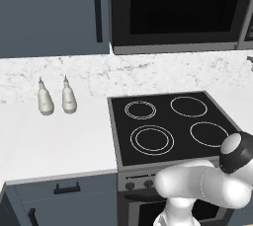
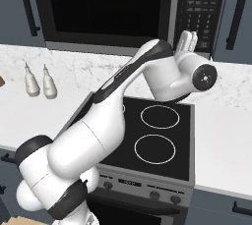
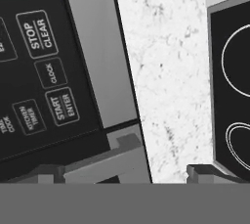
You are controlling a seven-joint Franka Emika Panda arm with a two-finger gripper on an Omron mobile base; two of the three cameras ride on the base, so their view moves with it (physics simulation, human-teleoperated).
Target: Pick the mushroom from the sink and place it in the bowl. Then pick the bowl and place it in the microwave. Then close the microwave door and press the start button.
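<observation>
Two bottles (image 1: 54,97) (white), one microwave (image 2: 128,10), four burners (image 1: 170,120).

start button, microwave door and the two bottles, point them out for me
start button (image 3: 65,107), hand view, on its label.
microwave door (image 1: 185,5), left base view, on the dark glass.
two bottles (image 1: 45,100), left base view, on the left bottle's body.

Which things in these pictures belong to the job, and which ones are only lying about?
Belong to the job:
- microwave
- microwave door, shut
- START/ENTER button on the button panel
- end effector, open, near the panel

Only lying about:
- two white bottles on the counter
- stove
- cabinet door
</observation>
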